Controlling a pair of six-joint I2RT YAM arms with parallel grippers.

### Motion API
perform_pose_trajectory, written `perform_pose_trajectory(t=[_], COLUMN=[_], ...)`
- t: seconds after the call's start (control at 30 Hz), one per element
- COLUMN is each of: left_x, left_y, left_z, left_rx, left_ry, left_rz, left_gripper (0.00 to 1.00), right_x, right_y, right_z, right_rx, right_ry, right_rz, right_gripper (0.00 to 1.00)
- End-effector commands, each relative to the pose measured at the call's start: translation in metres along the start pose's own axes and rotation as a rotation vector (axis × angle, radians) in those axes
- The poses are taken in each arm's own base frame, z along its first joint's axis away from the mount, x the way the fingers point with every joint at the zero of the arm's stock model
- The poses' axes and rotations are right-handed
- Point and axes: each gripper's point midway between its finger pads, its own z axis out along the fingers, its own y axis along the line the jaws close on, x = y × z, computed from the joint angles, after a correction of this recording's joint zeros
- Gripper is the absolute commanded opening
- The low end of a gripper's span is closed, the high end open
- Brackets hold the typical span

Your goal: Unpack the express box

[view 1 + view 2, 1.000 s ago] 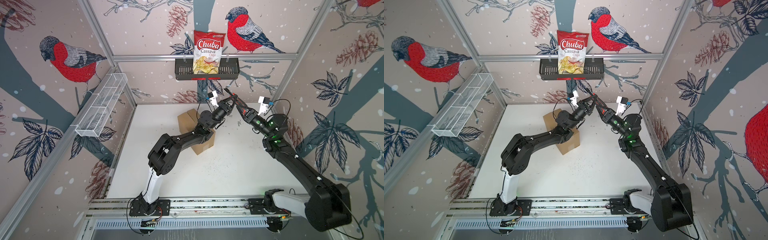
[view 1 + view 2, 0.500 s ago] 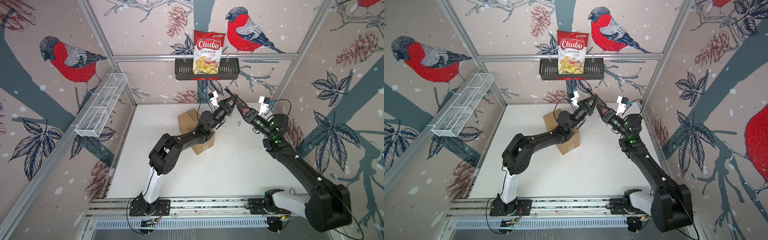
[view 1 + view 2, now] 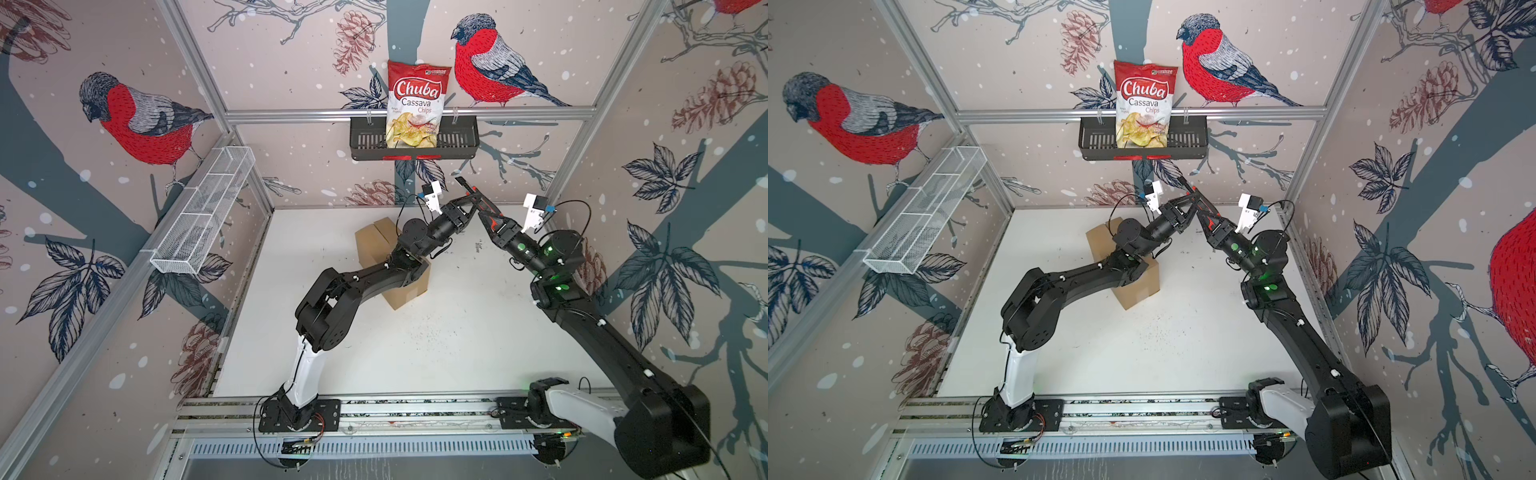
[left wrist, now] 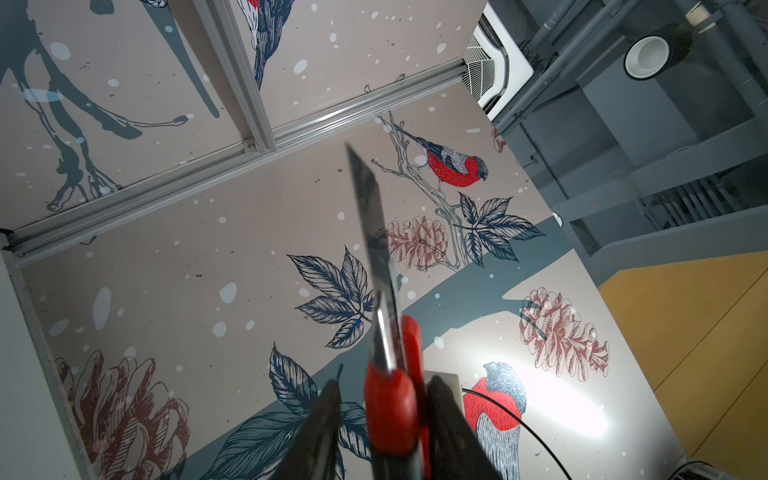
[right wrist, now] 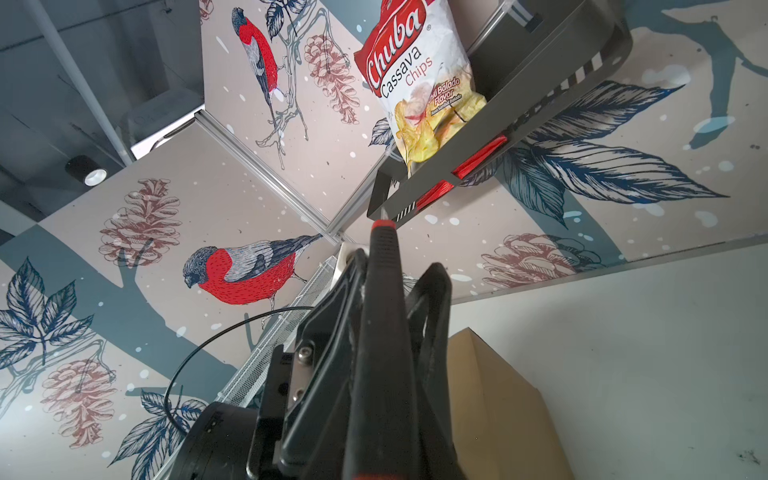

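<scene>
Box cutter (image 4: 390, 403) hangs high above the express box (image 3: 372, 244), off its right-arm side: my right gripper (image 3: 485, 212) clenches it, my left gripper (image 3: 468, 202) stands parted around it. My left forearm crosses the box's long axis, so I judge that arm nearer.

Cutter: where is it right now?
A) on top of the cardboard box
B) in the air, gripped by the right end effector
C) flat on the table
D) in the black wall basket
B: the cutter is up off the table, its black handle clamped in the right end effector, its blade end between the parted fingers of the left end effector.
</scene>
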Motion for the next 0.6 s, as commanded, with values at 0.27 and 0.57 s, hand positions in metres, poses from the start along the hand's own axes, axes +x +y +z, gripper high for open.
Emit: perform_pose_trajectory(t=[0.27,0.57], left_x=[0.027,0.027], left_y=[-0.021,-0.028], left_z=[-0.019,-0.064], left_rx=[0.001,-0.151], left_ry=[0.131,0.150], left_rz=[0.120,0.238], left_gripper=[0.50,0.53], right_x=[-0.011,-0.013], right_y=[-0.008,-0.016], right_z=[-0.002,0.006], right_rx=[0.106,0.166], right_ry=[-0.022,-0.002], right_rz=[-0.072,-0.132], right_gripper=[0.00,0.00])
